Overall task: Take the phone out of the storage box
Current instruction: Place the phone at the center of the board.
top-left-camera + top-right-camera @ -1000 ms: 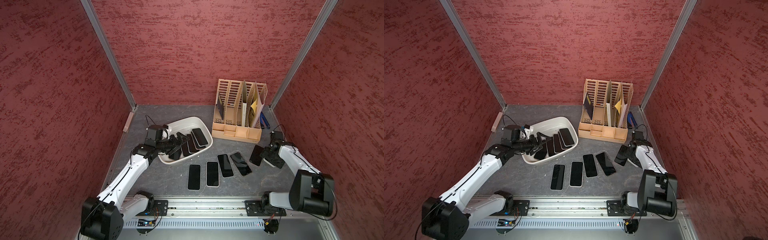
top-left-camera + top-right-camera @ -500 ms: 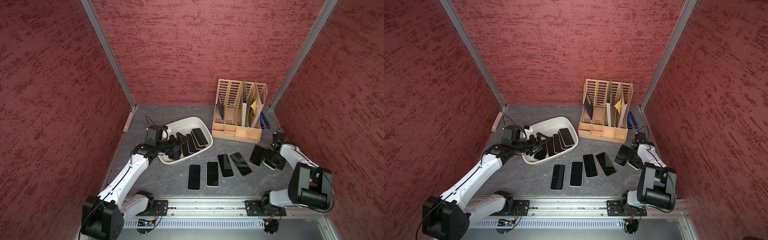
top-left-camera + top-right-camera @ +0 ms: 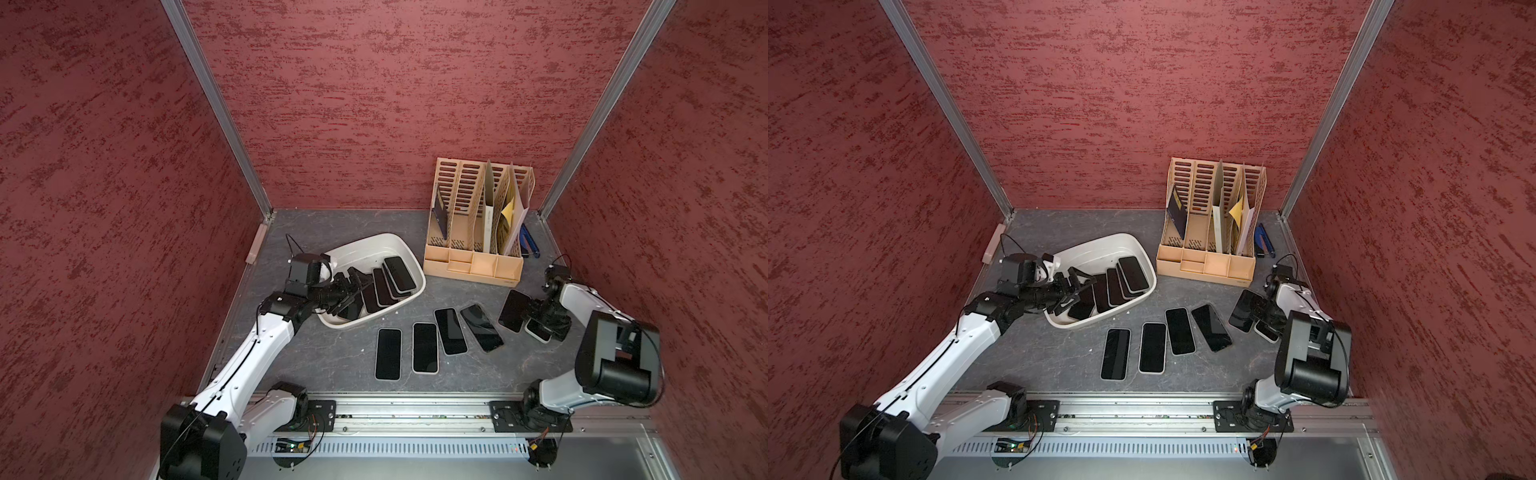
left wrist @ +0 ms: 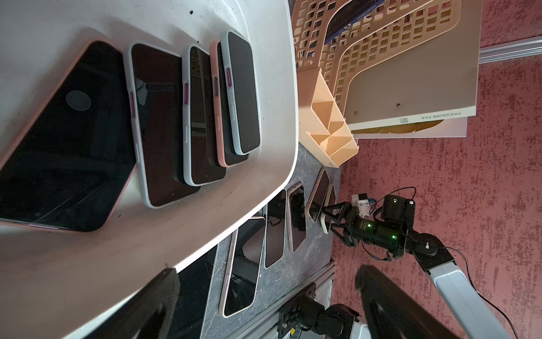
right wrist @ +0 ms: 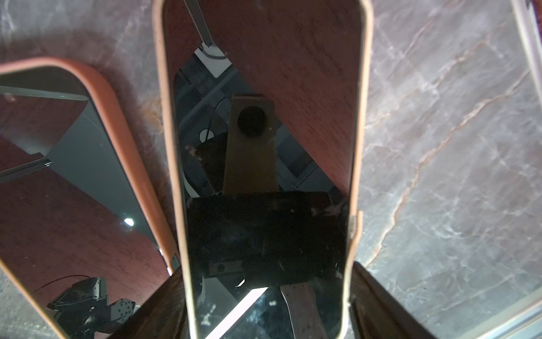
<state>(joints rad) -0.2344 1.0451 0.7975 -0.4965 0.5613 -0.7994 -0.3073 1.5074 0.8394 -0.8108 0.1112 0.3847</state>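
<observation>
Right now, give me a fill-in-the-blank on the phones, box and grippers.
1. The left gripper reaches over the storage box with its jaws ____.
2. The right gripper is shut on a ____.
3. The phones in the storage box lie with their screens facing ____.
4. The folder marked PRESSURE FILE stands in the beige ____.

Missing words: open; phone; up; file organizer.

A beige slotted file organizer [image 3: 478, 232] stands at the far right of the grey marbled tabletop [image 3: 332, 357], holding a dark folder [image 3: 439, 216], pale files and a yellow sheet [image 3: 508, 211]. A blue object [image 3: 528, 243] lies just right of it. Textured red walls [image 3: 374, 104] enclose the scene.
</observation>
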